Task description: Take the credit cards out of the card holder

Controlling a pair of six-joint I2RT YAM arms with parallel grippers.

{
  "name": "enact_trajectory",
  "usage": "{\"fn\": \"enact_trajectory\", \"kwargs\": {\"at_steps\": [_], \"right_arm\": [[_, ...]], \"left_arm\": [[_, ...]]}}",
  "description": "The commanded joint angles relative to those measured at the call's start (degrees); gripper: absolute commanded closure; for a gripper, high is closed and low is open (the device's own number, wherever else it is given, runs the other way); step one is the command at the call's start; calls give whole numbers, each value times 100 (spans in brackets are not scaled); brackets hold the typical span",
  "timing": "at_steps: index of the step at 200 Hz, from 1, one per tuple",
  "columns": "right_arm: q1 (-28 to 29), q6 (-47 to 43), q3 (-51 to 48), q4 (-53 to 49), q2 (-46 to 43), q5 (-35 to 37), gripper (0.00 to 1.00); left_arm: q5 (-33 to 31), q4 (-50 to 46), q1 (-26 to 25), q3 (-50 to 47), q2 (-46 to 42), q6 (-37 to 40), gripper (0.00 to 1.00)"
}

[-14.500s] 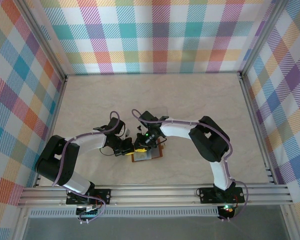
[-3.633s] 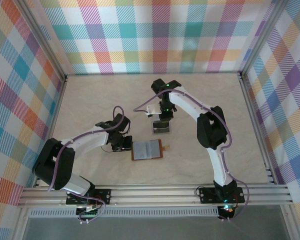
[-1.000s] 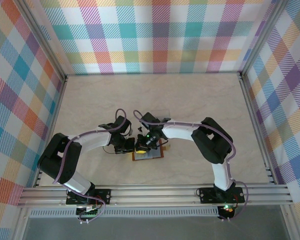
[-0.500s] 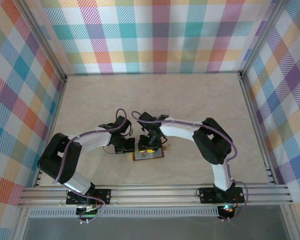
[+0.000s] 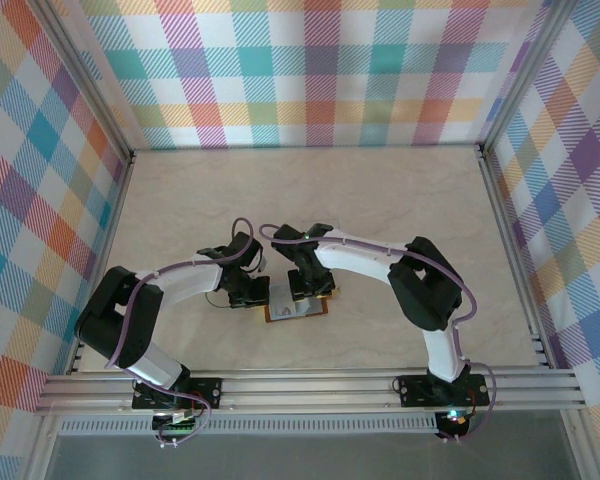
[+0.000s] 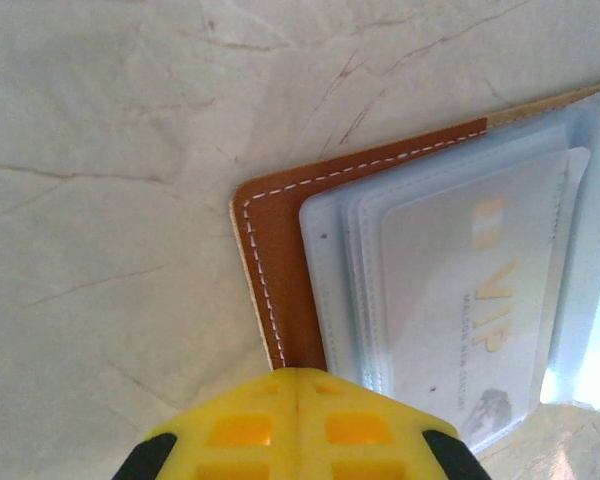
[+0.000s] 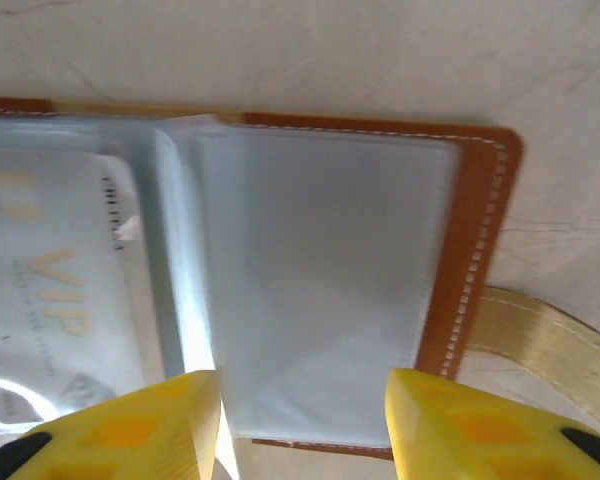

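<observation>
Left wrist: card holder (image 6: pixel 270 260) open, VIP card (image 6: pixel 470 290) sleeved.

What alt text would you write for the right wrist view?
An open brown card holder lies on a marbled table, a whitish VIP card in its left clear sleeve; yellow jaws stand apart at its lower edge.

Table top (image 5: pixel 380 200): pale cream, marble-look, with thin brownish veins; matte.
Back wall (image 5: pixel 310 70): a panel of pastel plaid in teal, pink, yellow, orange and purple on white.
Left wall (image 5: pixel 30 200): the same plaid, leaning outward from the table edge.
Right wall (image 5: pixel 570 200): the same plaid again.
Corner posts (image 5: pixel 90 80): 2 silver metal struts rising from the back corners.
Front rail (image 5: pixel 310 390): grooved silver aluminium bars across the near edge.
Below the rail: a plain grey strip (image 5: pixel 380 455).
Light: soft and even, with faint shadows.
</observation>
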Motion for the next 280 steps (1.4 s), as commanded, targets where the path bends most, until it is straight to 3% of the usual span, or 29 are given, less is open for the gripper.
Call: {"fn": "enact_trajectory", "kwargs": {"at_steps": [1,44,143,185,225,280], "right_arm": [[-149,-150,-248,-97,-116,147,53],[-325,-294,-720,241,-182,-62,55],[-338,-372,-1092,454,-1123,-745,59],[-407,-445,-902,1142,-1072,-1702,66],[-661,-456,-730,1788,-510,-2782,76],[-864,-362,-858,2252,-89,-3350,81]], "left_arm": [[-77,-479,27,108,-184,123,95],[-204,-648,-67,464,-332,30,94],[-336,-275,-456,715,415,-347,94],[-604,-492,-456,886,250,-376,94],[-429,-440,-656,958,98,-555,94],[-533,-253,-764,659,387,-676,95]]}}
